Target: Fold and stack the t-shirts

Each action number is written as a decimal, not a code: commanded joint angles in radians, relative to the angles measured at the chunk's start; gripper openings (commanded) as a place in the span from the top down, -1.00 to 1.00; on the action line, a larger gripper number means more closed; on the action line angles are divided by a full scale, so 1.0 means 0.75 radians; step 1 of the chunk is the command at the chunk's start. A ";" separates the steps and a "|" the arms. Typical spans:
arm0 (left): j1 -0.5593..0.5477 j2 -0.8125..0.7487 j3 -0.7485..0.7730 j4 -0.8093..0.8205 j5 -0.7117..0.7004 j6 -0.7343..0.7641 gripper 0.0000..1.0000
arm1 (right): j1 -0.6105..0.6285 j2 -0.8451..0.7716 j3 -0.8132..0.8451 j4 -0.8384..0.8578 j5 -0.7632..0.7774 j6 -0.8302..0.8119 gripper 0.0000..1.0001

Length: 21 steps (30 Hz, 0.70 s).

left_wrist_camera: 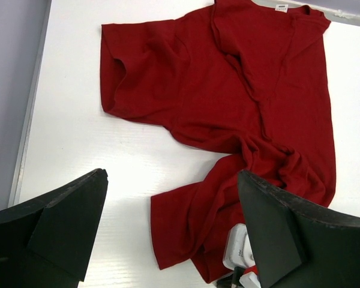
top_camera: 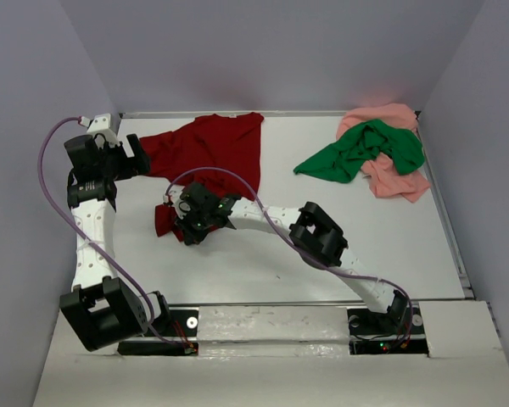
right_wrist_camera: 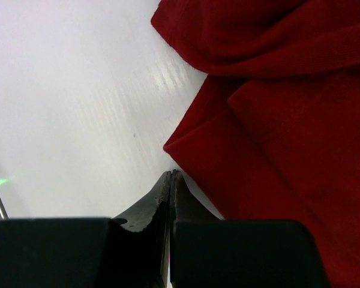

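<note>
The dark red t-shirt [top_camera: 212, 146] lies crumpled at the back left, and one end trails toward me [top_camera: 163, 219]. In the left wrist view it [left_wrist_camera: 228, 90] covers part of the table below my left gripper [left_wrist_camera: 171, 210], which is open, empty and raised above the cloth's near left part. My left gripper [top_camera: 138, 161] hangs over the shirt's left edge. My right gripper [top_camera: 183, 222] sits at the shirt's trailing end. In the right wrist view its jaws [right_wrist_camera: 172, 175] are shut with nothing between them, just beside a corner of the red cloth [right_wrist_camera: 276, 132]. The bright green t-shirt [top_camera: 365, 153] lies bunched on the salmon pink t-shirt [top_camera: 400, 178] at the back right.
The white table [top_camera: 279, 266] has a metal rim [top_camera: 445, 212] along its right side and grey walls around it. The right arm [top_camera: 322, 237] stretches diagonally across the middle. A purple cable [top_camera: 237, 182] loops over the red shirt.
</note>
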 commanded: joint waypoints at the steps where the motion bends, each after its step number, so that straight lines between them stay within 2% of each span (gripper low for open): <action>1: 0.012 -0.048 0.001 0.052 0.026 0.001 -0.97 | 0.008 -0.058 -0.038 0.009 -0.010 -0.023 1.00; 11: 0.012 -0.054 -0.001 0.056 0.030 0.007 -0.97 | -0.005 -0.110 0.084 0.013 0.018 -0.039 1.00; 21: 0.018 -0.064 -0.011 0.061 0.036 0.009 -0.97 | -0.029 -0.013 0.315 -0.055 0.039 -0.056 1.00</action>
